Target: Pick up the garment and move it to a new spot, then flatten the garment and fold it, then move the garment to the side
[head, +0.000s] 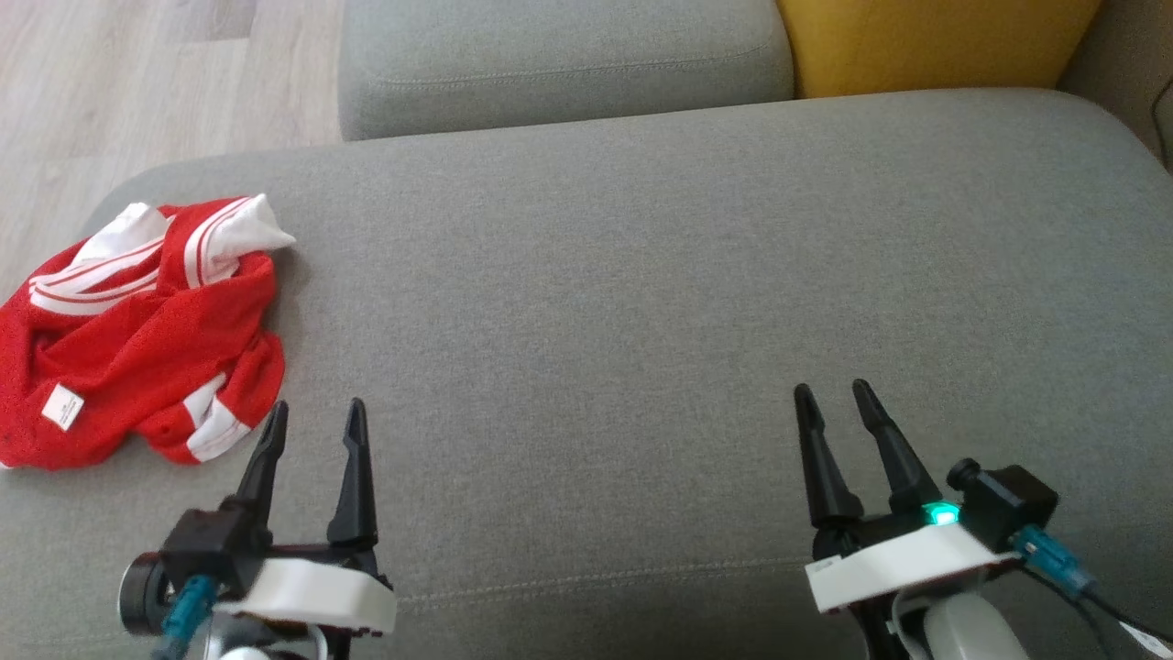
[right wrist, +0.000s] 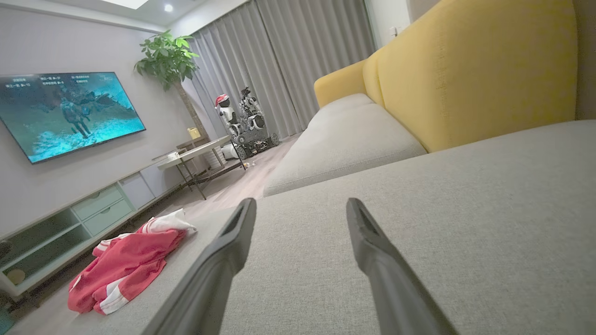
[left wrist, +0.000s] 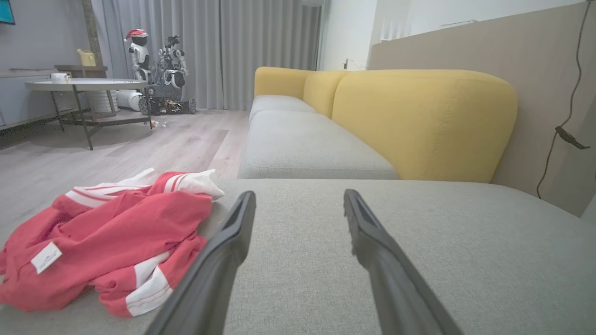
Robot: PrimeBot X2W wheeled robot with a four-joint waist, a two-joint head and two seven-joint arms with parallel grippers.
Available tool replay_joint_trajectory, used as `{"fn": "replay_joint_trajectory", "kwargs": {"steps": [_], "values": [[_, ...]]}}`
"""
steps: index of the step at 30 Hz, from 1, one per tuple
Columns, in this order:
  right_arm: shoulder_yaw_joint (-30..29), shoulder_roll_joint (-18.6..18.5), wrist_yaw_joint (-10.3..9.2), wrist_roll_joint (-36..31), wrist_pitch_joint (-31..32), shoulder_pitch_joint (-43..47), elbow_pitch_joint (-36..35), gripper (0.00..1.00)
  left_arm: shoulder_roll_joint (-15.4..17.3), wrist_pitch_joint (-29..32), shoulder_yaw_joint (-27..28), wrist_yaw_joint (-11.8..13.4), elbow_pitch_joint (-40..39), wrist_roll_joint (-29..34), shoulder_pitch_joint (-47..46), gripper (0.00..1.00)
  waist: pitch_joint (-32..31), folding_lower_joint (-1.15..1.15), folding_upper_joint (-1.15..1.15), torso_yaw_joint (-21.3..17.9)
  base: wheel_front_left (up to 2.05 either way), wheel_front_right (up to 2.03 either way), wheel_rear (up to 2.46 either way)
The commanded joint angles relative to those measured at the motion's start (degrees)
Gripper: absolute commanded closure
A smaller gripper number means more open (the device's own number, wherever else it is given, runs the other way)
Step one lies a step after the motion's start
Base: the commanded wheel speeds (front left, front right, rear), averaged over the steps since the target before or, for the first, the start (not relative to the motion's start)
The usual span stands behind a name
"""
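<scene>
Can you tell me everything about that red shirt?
The red shirt looks like thin sporty cloth, with white stripes, white patches and a small white label. It is crumpled in a heap, not folded, lying at the left edge of the grey sofa cushion. The cushion is under it; nothing holds it.

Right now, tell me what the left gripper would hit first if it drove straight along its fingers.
Probably bare grey seat cushion: the left gripper, open, points across it, seemingly tilted slightly down. The red garment lies to its left, off that line. Depth is unclear; the yellow backrest stands farther on.
</scene>
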Motion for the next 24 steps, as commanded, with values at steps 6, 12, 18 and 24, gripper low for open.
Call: {"fn": "replay_joint_trajectory", "kwargs": {"steps": [6,12,18,24], "values": [[0.84,-0.24,0.42,-5.74,-1.98,-3.3,-2.15,0.0,0.3,-1.66,1.6,0.8,-3.1,5.05,-1.67,0.0,0.91,0.0,0.0,0.47,0.0,0.0,0.0],[-0.27,-0.25,0.44,-10.2,-2.98,-3.41,-2.36,0.0,-0.11,-2.68,1.76,1.09,-3.02,9.42,-1.28,0.0,1.33,0.0,0.0,0.66,0.0,0.0,0.0],[-1.88,-0.25,0.44,-11.37,-3.03,-3.32,-2.51,0.0,-0.62,-2.73,2.33,1.08,-2.21,9.7,-1.57,0.0,1.72,0.0,0.0,0.58,0.0,0.0,0.0],[-2.03,-0.25,0.44,-11.16,-3.03,-3.46,-2.68,0.0,-0.92,-2.73,2.6,0.81,-1.96,9.98,-1.87,0.0,2.15,0.0,0.0,0.4,0.0,0.0,0.0]]}}
